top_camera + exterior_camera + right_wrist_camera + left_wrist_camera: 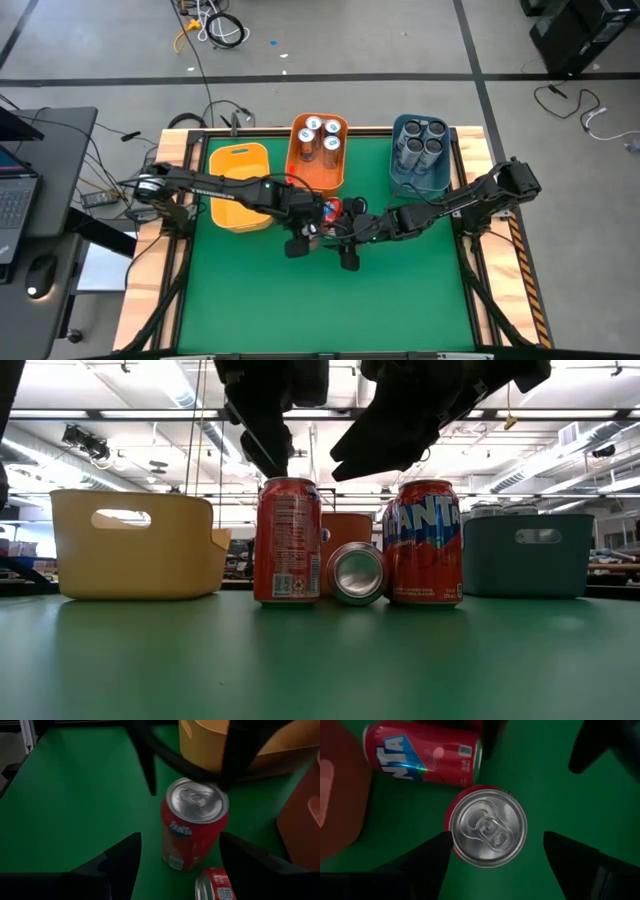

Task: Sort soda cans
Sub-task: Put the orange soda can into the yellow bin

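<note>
Three red soda cans stand close together mid-table. One is upright [287, 540], with its silver top [488, 827] facing my left wrist camera. A second lies on its side [356, 573] beside it. A third is upright [424, 542] to the right. My left gripper [497, 837] is open just above the first can, one finger on either side of its top. My right gripper [180, 840] is open too. It hangs a short way off toward the table's right, pointing at that same can [194, 825].
At the far edge stand a yellow bin [238, 185], an orange bin [305, 165] holding several silver-topped cans, and a blue-grey bin [420, 175] holding several dark cans. Green mat lies bare toward the near edge [320, 310]. The two arms nearly meet over the cans.
</note>
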Tool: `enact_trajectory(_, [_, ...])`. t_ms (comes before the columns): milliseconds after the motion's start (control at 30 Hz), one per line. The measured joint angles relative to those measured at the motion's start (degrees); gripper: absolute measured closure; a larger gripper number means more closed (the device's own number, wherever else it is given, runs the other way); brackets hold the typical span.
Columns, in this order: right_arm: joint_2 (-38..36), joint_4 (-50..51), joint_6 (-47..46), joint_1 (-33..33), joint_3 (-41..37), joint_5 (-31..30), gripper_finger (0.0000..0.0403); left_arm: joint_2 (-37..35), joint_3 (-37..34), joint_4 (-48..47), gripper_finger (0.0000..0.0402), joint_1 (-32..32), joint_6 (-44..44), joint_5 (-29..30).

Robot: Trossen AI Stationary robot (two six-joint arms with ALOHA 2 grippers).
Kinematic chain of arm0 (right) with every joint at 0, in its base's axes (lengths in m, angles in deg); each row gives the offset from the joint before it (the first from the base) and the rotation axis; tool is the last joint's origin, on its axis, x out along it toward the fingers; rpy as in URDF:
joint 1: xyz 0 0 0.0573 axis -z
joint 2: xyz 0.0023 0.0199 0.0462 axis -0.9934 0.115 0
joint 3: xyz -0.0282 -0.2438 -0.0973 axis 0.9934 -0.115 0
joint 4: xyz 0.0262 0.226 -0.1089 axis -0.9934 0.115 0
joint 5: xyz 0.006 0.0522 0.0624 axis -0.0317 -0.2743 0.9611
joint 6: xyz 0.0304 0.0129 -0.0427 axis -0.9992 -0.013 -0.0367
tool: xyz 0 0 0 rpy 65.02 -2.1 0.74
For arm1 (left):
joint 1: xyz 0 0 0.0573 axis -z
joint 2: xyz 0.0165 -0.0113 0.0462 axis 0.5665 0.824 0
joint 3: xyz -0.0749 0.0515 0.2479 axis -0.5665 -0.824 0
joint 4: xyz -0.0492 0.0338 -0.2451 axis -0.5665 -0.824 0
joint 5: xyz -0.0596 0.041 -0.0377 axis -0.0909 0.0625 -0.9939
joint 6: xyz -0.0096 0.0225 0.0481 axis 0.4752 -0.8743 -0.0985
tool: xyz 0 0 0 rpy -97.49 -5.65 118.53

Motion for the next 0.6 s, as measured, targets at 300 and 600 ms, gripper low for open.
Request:
enact_trajectory(300, [0.0,0.19,0.02,0.02,0.0,0.0,0.0148,1.69,0.02,1.53,0.0078,-0.9,-0.08,-0.25])
enact_trajectory(600, [0.0,0.45,0.0,0.02,0.0,0.0,0.0148,3.93,0.26,1.66,0.0078,-1.1,-1.15,-0.86])
